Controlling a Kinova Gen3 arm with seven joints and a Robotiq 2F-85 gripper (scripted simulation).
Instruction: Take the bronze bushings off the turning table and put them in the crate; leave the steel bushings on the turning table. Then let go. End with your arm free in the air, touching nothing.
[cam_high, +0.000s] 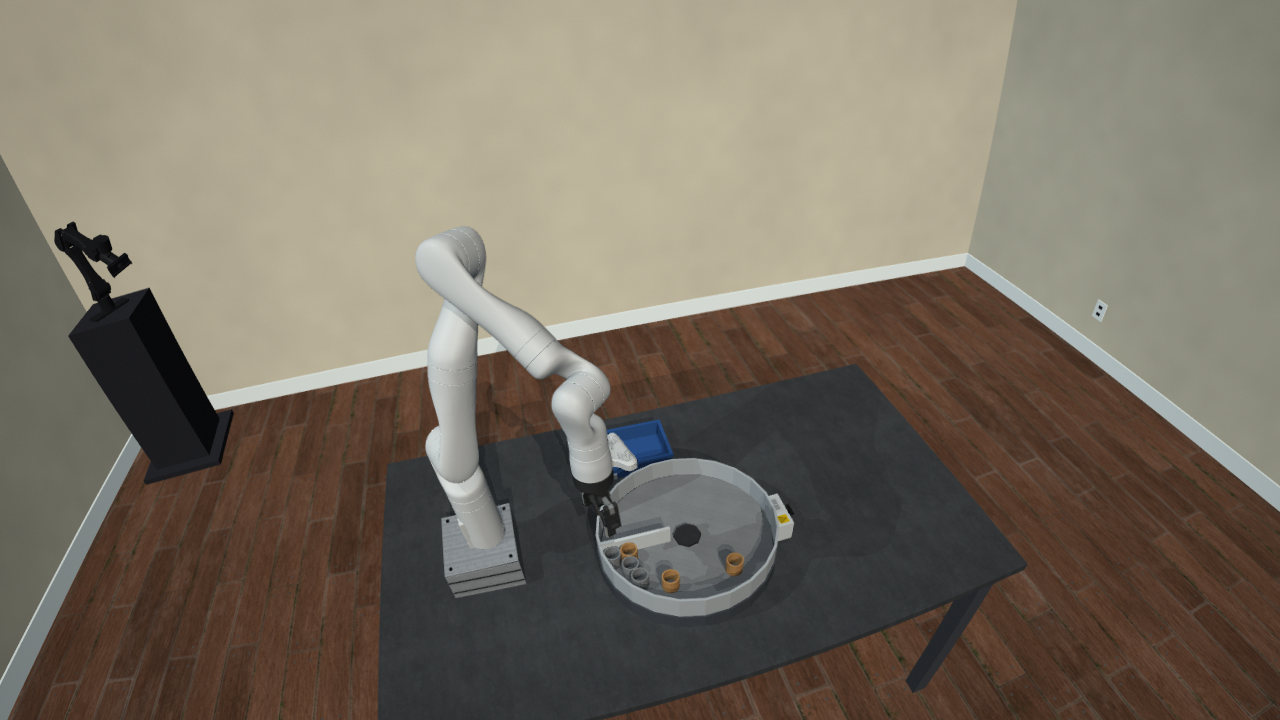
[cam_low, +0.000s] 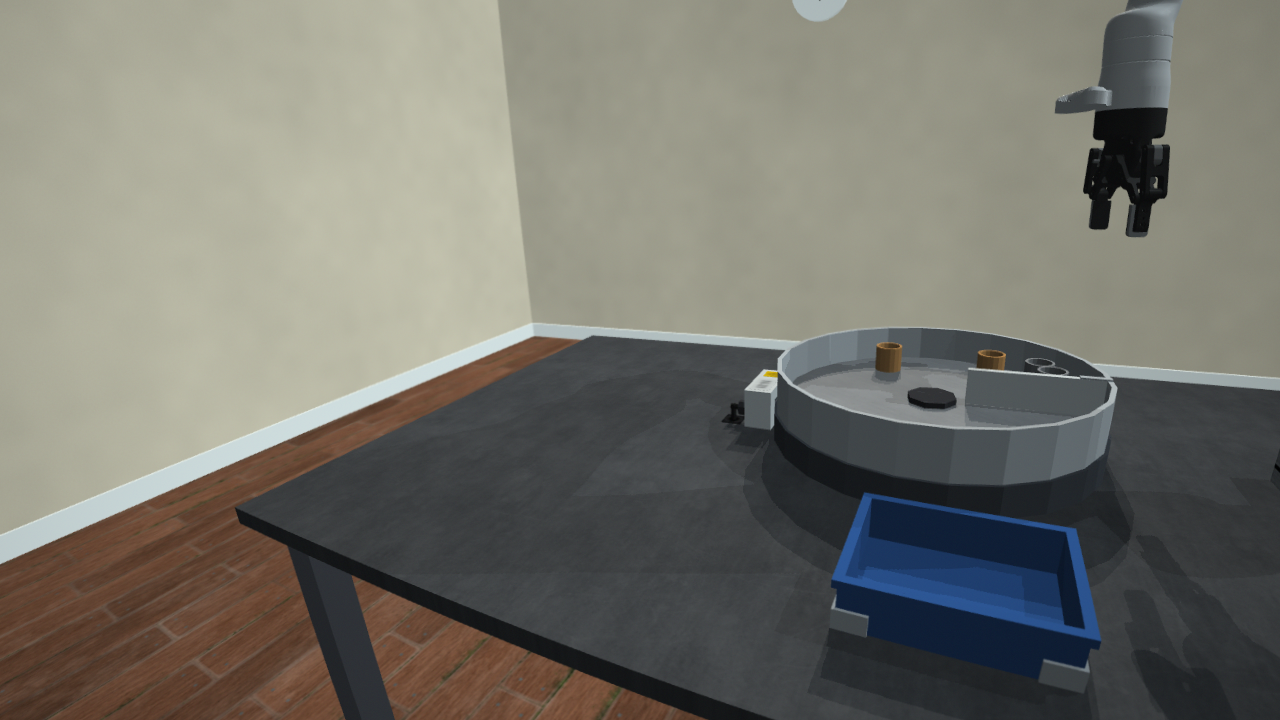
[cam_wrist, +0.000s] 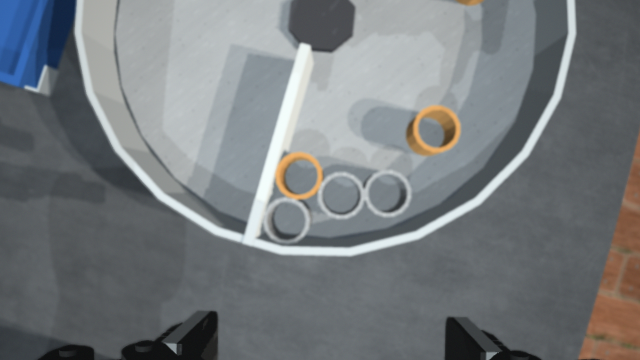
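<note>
In the top view, far to the left of the claw, a small black arm (cam_high: 89, 255) stands on a black pedestal (cam_high: 134, 385). Nearer on the left, the white Kinova arm (cam_high: 454, 385) (cam_low: 1136, 67) rises from a metal base block (cam_high: 456, 564) on a dark table (cam_high: 859, 465) (cam_low: 554, 501) (cam_wrist: 400, 300).

The claw (cam_high: 611, 528) (cam_low: 1117, 223) (cam_wrist: 330, 340) hangs in the air, pointing down, its two fingers wide apart with nothing between them. Behind it, on the table, sits the blue crate (cam_high: 646, 441) (cam_low: 957, 626) (cam_wrist: 25, 40); no bushings show inside in the exterior view.

To the claw's right and below it lies the round turning table (cam_high: 716, 501) (cam_low: 841, 385) (cam_wrist: 200, 75), ringed by a gray wall (cam_high: 689, 604) (cam_low: 957, 456) (cam_wrist: 322, 251). All six bushings stand on it. Closest to the claw, a steel bushing (cam_high: 612, 559) (cam_wrist: 267, 225) and a bronze bushing (cam_high: 628, 549) (cam_wrist: 279, 177) sit beside a straight divider (cam_high: 640, 539) (cam_low: 1020, 389) (cam_wrist: 280, 145). Next come the middle steel bushing (cam_high: 630, 569) (cam_wrist: 321, 197) and the outer steel bushing (cam_high: 640, 582) (cam_wrist: 409, 195), side by side. Farther right is a second bronze bushing (cam_high: 670, 585) (cam_low: 990, 362) (cam_wrist: 417, 150), then a third bronze bushing (cam_high: 734, 567) (cam_low: 888, 360) (cam_wrist: 470, 2), farthest from the claw. Beyond, a white box (cam_high: 780, 519) (cam_low: 760, 402) with a yellow label adjoins the wall.
</note>
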